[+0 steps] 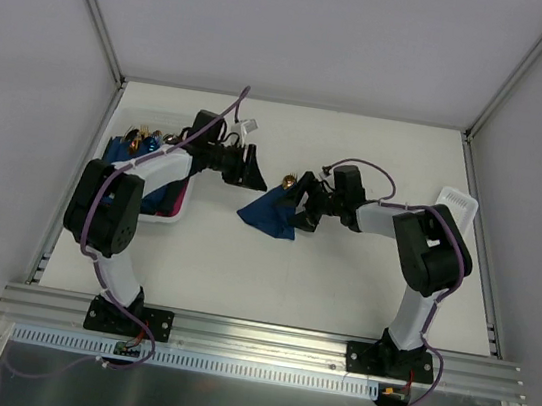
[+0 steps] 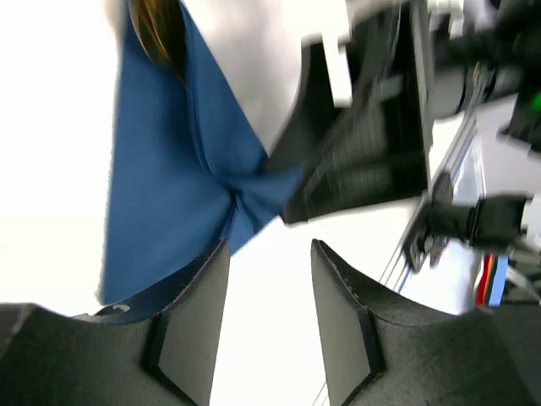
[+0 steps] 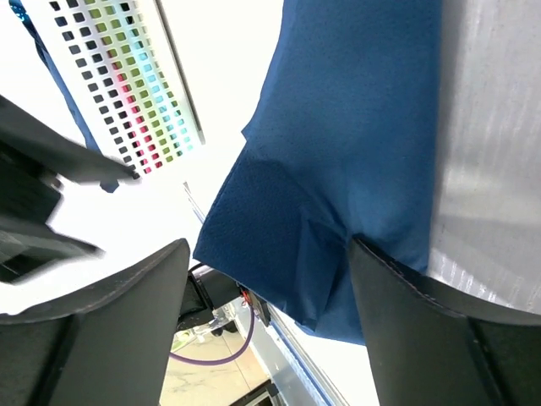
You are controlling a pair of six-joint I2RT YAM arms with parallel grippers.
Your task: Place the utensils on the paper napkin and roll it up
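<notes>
**Napkin Bundle at Table Centre: Both Grippers Unloaded**

The paper napkin (image 1: 268, 213) lies on the table (image 1: 339, 293) between the two arms. It is gathered into a loose, creased bundle rather than a tidy roll. A coppery spoon head and fork tines protrude from its far end; any others are hidden in the folds. In the left wrist view the sheet is folded over at one side and creased near the right gripper's fingers.

The left gripper (image 1: 249, 165) sits just beside the bundle's far-left side. Its jaws are moderately apart with nothing between them. A napkin edge runs close to one finger (image 2: 190, 330); contact cannot be determined. The right gripper (image 1: 298, 207) sits at the bundle's right edge with jaws spread wide. The napkin lies beyond its fingers (image 3: 118, 321), unclamped. Judgement: flanking the bundle from both sides lets either arm re-grip and tighten the roll.

Containers:
- The white bin (image 1: 163, 218) at left holds dark blue rolls (image 1: 122, 150) with metallic cutlery heads (image 1: 141, 137) showing, plus a pink item (image 1: 183, 196).
- The white perforated tray (image 1: 458, 201) at right: contents cannot be determined.
</notes>
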